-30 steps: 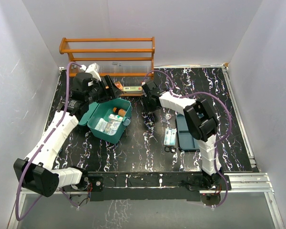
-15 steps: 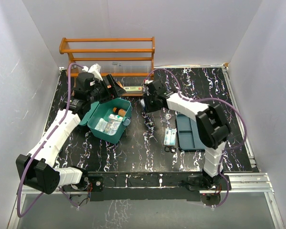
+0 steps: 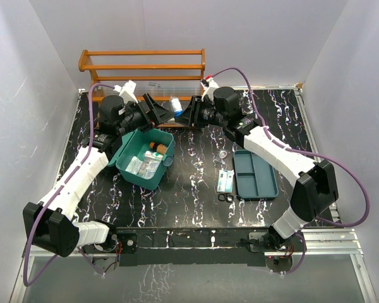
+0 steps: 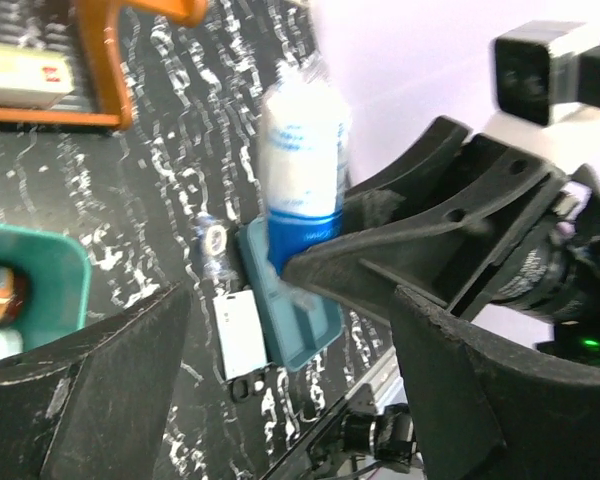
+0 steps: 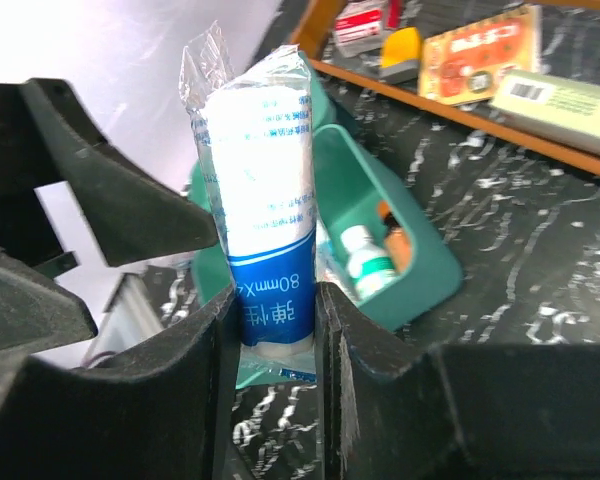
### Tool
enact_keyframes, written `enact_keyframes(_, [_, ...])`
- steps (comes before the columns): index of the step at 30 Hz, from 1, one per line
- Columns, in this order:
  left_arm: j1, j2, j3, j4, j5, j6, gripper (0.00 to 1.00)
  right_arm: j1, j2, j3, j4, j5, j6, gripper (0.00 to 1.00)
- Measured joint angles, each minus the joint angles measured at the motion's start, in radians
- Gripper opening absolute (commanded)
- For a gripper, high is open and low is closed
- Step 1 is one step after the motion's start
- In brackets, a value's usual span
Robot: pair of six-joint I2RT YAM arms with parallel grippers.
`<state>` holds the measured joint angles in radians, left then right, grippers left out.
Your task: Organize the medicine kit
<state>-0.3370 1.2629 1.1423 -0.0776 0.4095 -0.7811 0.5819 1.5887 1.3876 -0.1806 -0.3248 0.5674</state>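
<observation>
The medicine kit box (image 3: 145, 159) is teal and open, with bottles and packets inside; it also shows in the right wrist view (image 5: 400, 230). Its darker insert tray (image 3: 256, 175) lies to the right, apart from the box, and shows in the left wrist view (image 4: 292, 300). My right gripper (image 3: 188, 113) is shut on a white and blue wrapped bandage roll (image 3: 175, 104) and holds it upright in the air (image 5: 260, 200). My left gripper (image 3: 159, 112) is open and empty, facing the roll (image 4: 300, 170) from the left, just short of it.
The orange wooden rack (image 3: 144, 71) stands at the back, with boxes on its lower shelf (image 5: 480, 40). A white packet (image 3: 225, 180) and small black rings (image 3: 225, 197) lie left of the insert tray. White walls close in on three sides.
My right gripper has risen from the table and swung left with the bandage roll, up in front of the rack. My left gripper has moved slightly right, facing it.
</observation>
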Motion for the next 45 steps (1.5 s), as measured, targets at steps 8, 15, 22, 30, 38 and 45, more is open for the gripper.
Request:
enact_keyframes(8, [0.0, -0.033, -0.116, 0.226, 0.018, -0.107, 0.67, 0.001, -0.027, -0.119, 0.189, -0.136, 0.148, 0.32])
enact_keyframes(15, [0.0, -0.066, -0.236, 0.346, 0.022, -0.138, 0.58, 0.006, -0.056, -0.225, 0.325, -0.201, 0.189, 0.32])
enact_keyframes(22, [0.0, -0.073, -0.307, 0.456, 0.071, -0.177, 0.52, 0.013, -0.08, -0.285, 0.41, -0.258, 0.195, 0.32])
enact_keyframes(30, [0.0, -0.065, -0.308, 0.527, 0.165, -0.169, 0.4, 0.014, -0.087, -0.314, 0.451, -0.304, 0.196, 0.33])
enact_keyframes(38, [0.0, -0.051, -0.308, 0.555, 0.196, -0.153, 0.26, 0.014, -0.096, -0.322, 0.453, -0.33, 0.193, 0.37])
enact_keyframes(45, [0.0, -0.037, -0.304, 0.552, 0.212, -0.081, 0.17, 0.014, -0.096, -0.322, 0.441, -0.335, 0.181, 0.52])
